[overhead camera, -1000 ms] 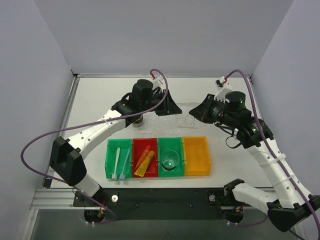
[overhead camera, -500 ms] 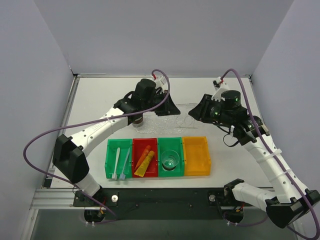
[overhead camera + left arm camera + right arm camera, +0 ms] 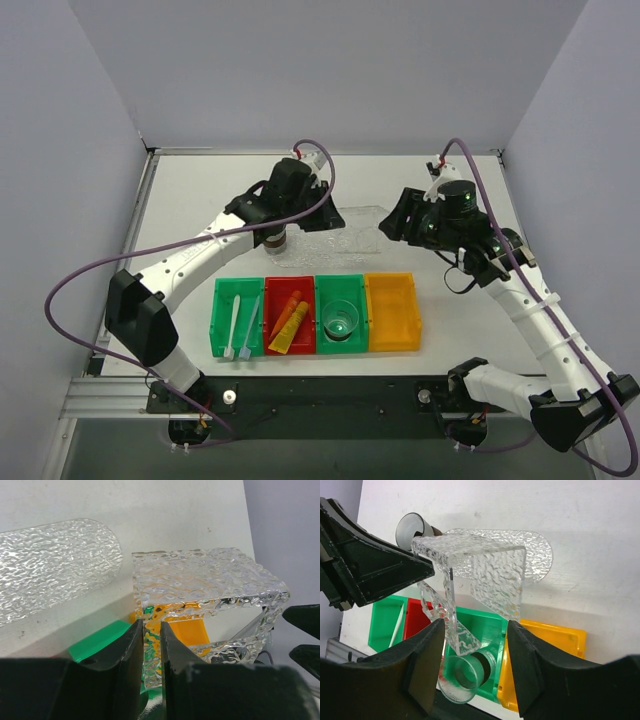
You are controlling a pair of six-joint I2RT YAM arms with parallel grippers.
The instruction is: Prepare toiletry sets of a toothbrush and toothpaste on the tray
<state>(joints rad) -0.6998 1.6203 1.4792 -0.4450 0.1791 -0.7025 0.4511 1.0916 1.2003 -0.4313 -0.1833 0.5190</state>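
Clear textured holder (image 3: 200, 580) clamped by its wall in your left gripper (image 3: 151, 627); right gripper (image 3: 475, 625) spread, holding nothing. Tray (image 3: 50, 570) lies flat beside it. Likely next: set it down, then fetch toothbrushes (image 3: 236, 320) and tubes (image 3: 290, 320).

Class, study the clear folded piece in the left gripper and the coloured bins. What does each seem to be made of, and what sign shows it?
Clear folded piece, pinched by the left gripper: likely acrylic or similar rigid plastic, transparent with a pebbled, glossy finish; orange and green show through it. Bins: probably moulded plastic, opaque, smooth, with a slight sheen.
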